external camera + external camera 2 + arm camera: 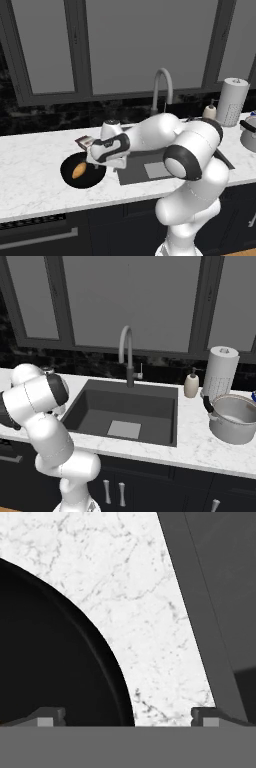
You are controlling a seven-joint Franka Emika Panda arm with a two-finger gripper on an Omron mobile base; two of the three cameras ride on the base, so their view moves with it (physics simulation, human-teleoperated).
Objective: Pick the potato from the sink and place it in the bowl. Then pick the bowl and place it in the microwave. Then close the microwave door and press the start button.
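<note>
I see the potato [78, 171] already lying in the bowl [95, 178], which sits on the counter [35, 150] near its front edge, just left of the sink [125, 411]. My gripper [128, 717] hangs over the bowl's sink-side rim with fingers wide apart, holding nothing: one fingertip above the black interior, the other above marble. The potato is small, smooth, orange-tan, long axis slanted; the bowl is glossy and shallow
</note>
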